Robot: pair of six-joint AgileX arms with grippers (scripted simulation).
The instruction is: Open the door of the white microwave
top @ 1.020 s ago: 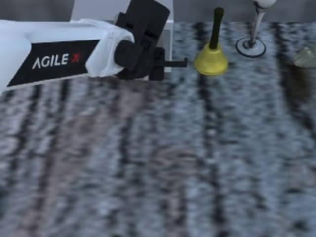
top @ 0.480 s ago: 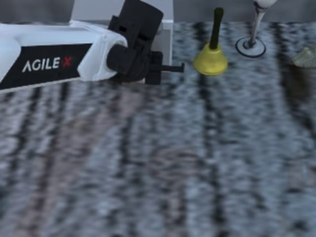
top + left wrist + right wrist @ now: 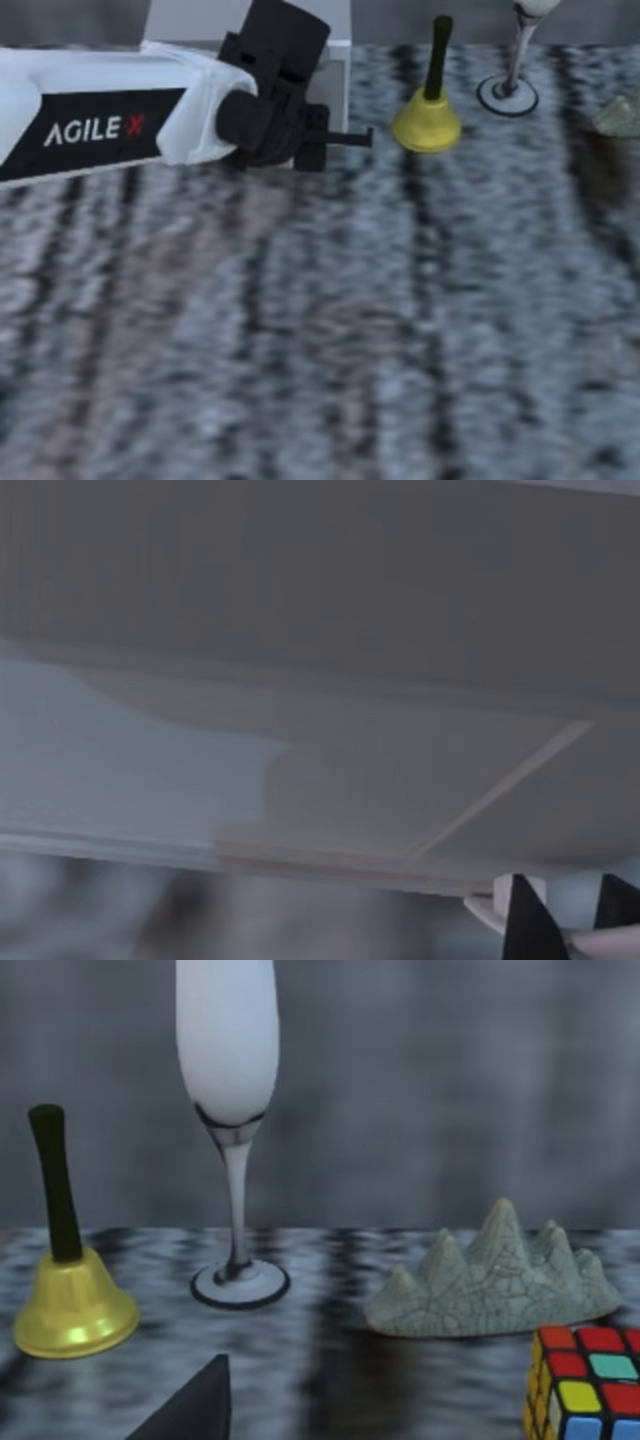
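White handle bar [image 3: 590, 942] between left tool [image 3: 575, 925] fingers, microwave door [image 3: 300, 780] beside

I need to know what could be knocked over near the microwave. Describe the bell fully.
The bell is a shiny brass-yellow hand bell with a flared dome and a straight black handle. It stands upright on the table, mouth down, at the far edge between the white microwave and a stemmed glass. Nothing touches it; the left gripper points toward it, apart.

white microwave [image 3: 336, 55] | brass-yellow bell [image 3: 427, 122], black handle | grey-streaked table [image 3: 330, 330]
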